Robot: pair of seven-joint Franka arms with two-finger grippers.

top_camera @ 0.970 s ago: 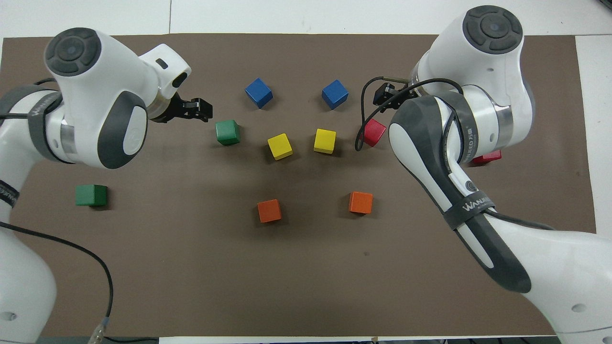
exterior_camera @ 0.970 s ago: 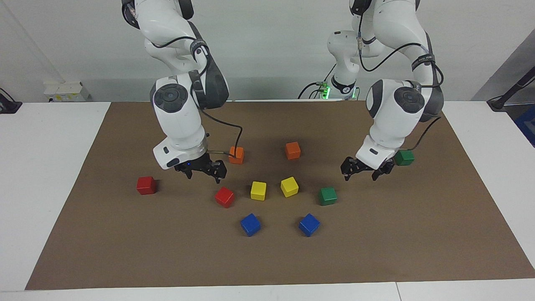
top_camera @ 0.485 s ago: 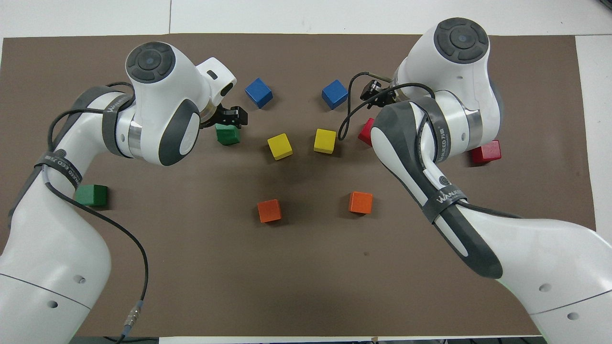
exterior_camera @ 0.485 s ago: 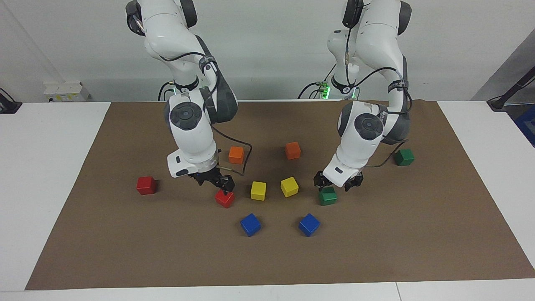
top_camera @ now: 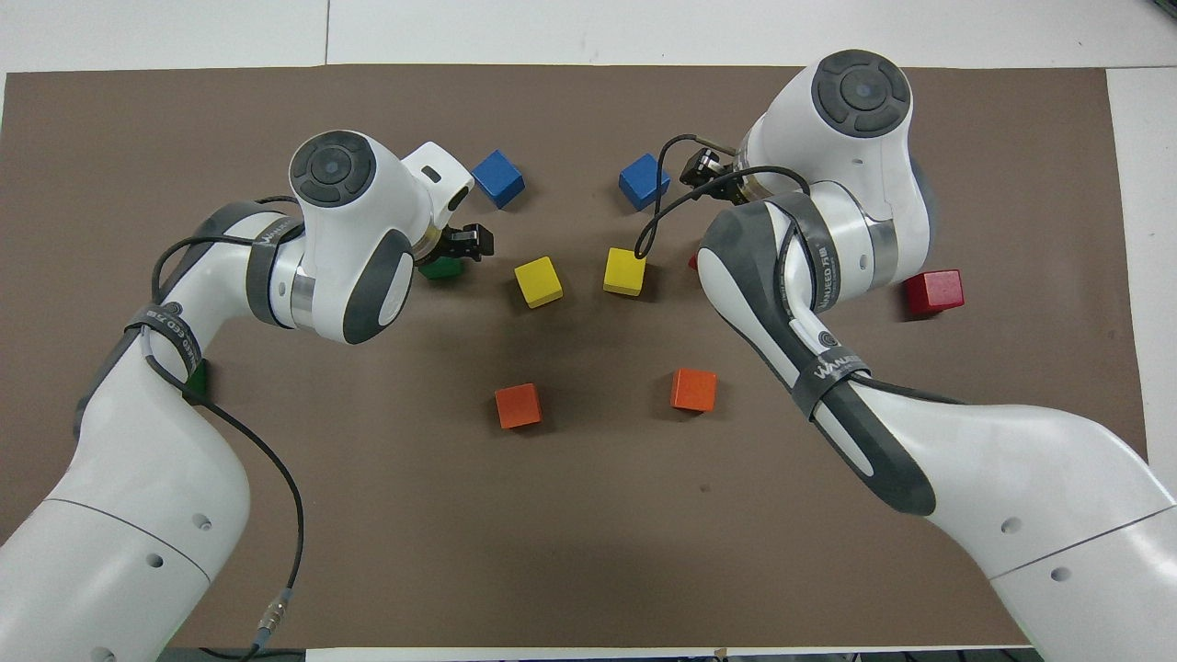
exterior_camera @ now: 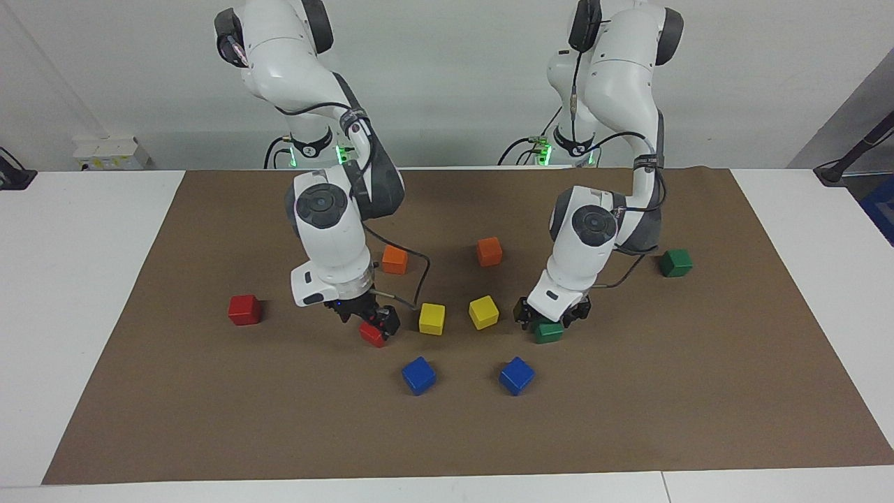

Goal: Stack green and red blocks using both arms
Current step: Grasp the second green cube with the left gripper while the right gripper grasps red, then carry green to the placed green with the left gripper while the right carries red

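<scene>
My right gripper (exterior_camera: 368, 323) is well above the mat, open, over a red block (exterior_camera: 373, 334) beside the yellow cubes. My left gripper (exterior_camera: 551, 318) is low and also open, straddling a green block (exterior_camera: 549, 332). In the overhead view only an edge of that green block (top_camera: 443, 268) shows under the left wrist, and the right arm hides nearly all of the inner red block. A second red block (exterior_camera: 244, 309) lies toward the right arm's end. A second green block (exterior_camera: 675, 263) lies toward the left arm's end.
A brown mat (exterior_camera: 628, 419) covers the table. Two yellow cubes (exterior_camera: 431, 318) (exterior_camera: 484, 311) sit between the grippers. Two orange cubes (exterior_camera: 394, 259) (exterior_camera: 489, 251) lie nearer to the robots and two blue cubes (exterior_camera: 418, 375) (exterior_camera: 517, 375) farther from them.
Both grippers have swung in toward the middle and come down, the right one to above the inner red block, the left one onto the inner green block. No block has moved.
</scene>
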